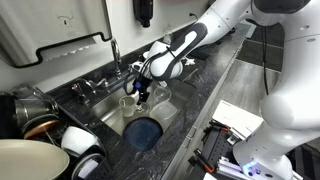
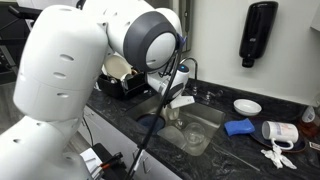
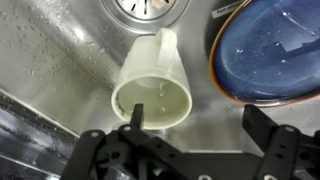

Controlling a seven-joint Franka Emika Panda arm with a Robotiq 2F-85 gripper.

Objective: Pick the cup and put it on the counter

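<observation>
Inside sink (image 3: 60, 60) | cup (image 3: 152, 78) upright | gripper (image 3: 198, 120) spread, fingertip (image 3: 135, 118) at rim

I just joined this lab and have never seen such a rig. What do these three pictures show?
A white robot arm with a two-fingered gripper reaches into a steel sink. Two pictures come from cameras standing outside the robot; the third from a camera on its wrist, looking past the fingers. In the sink are a pale cup, upright, and a blue plate. A black counter surrounds the sink. The gripper is open, one finger at the cup's rim, holding nothing.
</observation>
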